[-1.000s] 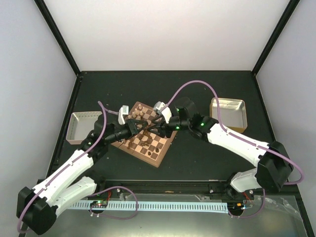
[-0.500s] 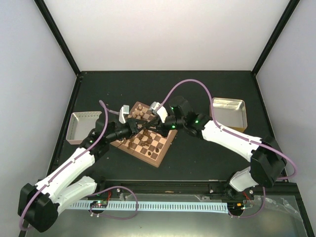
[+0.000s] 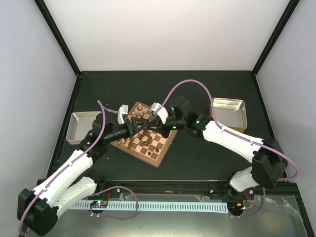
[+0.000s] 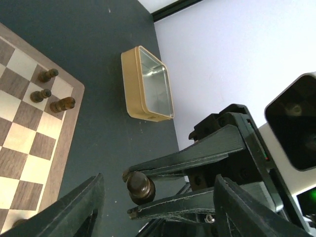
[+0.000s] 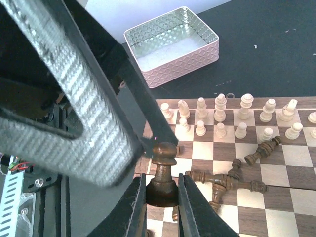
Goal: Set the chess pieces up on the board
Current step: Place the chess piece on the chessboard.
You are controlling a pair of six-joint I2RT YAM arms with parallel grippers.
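board (image 3: 154, 157): askew at middle of table (image 3: 207, 89) | right gripper (image 5: 162, 197): clamped on a dark chessman (image 5: 163, 170), held above board | left gripper (image 4: 158, 210): spread wide, empty | done: cream chessmen (image 5: 219, 104) ranked along one board edge | outstanding: dark chessmen (image 5: 224, 180), several toppled mid-board

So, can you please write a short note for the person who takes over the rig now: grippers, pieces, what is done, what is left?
Right gripper: shut on one dark piece, held upright over the board.
Left gripper: open, holds nothing, its fingers on either side of the right one.
Done: cream pieces stand in two rows along one edge; three dark pieces stand near a corner.
Left: place the held piece, then stand up the fallen dark pieces mid-board.
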